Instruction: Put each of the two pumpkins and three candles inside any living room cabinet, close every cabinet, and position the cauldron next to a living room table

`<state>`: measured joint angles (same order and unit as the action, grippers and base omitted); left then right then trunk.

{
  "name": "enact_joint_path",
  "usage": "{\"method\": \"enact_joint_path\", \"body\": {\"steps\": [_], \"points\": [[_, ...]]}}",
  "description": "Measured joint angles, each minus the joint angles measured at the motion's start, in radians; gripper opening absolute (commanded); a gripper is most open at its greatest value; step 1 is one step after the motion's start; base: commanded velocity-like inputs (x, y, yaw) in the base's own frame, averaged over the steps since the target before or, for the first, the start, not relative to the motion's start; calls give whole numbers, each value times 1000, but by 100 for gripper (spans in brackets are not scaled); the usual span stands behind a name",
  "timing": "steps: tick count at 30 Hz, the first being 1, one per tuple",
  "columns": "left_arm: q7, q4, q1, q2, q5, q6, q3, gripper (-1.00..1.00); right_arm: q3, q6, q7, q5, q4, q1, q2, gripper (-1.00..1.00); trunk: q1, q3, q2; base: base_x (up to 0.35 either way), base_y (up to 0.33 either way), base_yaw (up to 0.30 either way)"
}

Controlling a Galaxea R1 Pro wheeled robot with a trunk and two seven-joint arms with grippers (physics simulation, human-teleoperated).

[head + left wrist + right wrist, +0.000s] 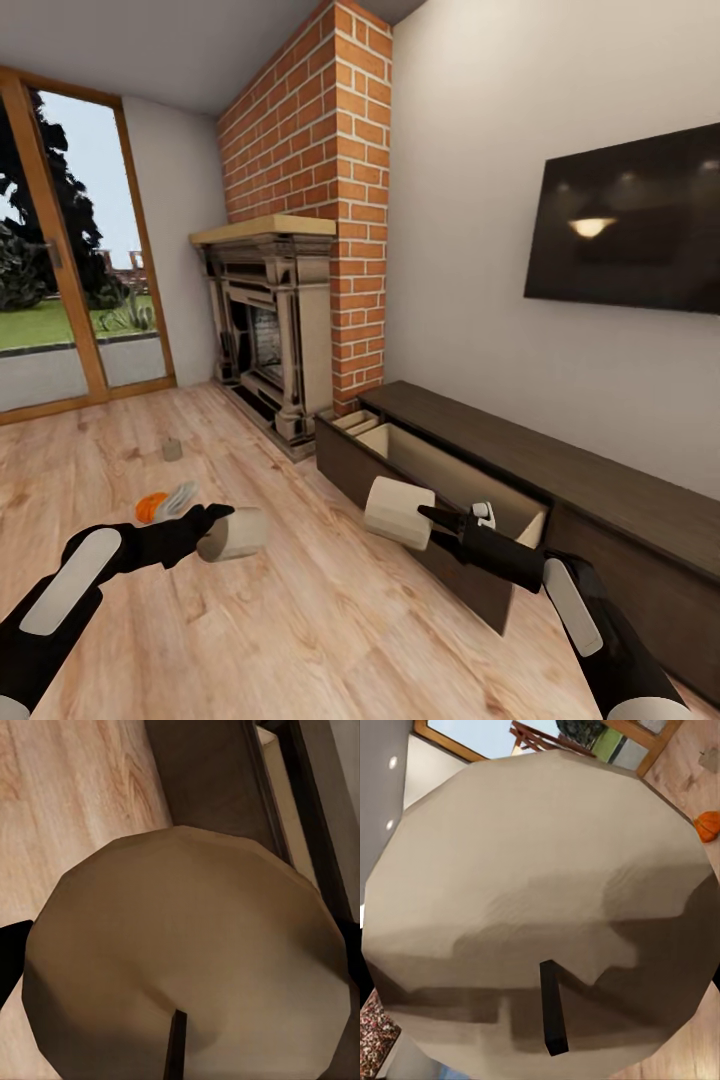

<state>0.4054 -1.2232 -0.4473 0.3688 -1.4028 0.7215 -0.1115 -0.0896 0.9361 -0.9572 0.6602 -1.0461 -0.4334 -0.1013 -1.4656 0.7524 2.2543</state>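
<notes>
Head view high; wrist views against candles (187,960).

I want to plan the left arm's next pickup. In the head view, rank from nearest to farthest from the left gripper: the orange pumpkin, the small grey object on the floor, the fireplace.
1. The small bright-orange pumpkin, on the wooden floor just beyond the left gripper.
2. The small grey object, farther out on the floor.
3. The ornate beige fireplace, against the brick chimney.

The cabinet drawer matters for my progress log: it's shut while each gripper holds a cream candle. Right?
Not quite. In the head view the cabinet drawer is pulled open, its pale inside showing. Each gripper, left and right, does hold a cream candle.
</notes>
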Motion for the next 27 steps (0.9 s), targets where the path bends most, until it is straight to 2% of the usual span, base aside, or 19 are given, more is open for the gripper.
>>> {"method": "enact_joint_path", "body": {"steps": [8, 16, 27], "points": [[0, 0, 0, 0, 2, 1, -1, -100, 0, 0, 0, 0, 0, 0, 0, -100, 0, -5, 0, 177, 193, -164], [1, 0, 0, 0, 3, 2, -1, -100, 0, -1, 1, -2, 0, 0, 0, -100, 0, -8, 0, 99, 304, -91], [1, 2, 0, 0, 5, 2, -1, -100, 0, -1, 1, -1, 0, 0, 0, -100, 0, -16, 0, 107, 312, -238]]}}
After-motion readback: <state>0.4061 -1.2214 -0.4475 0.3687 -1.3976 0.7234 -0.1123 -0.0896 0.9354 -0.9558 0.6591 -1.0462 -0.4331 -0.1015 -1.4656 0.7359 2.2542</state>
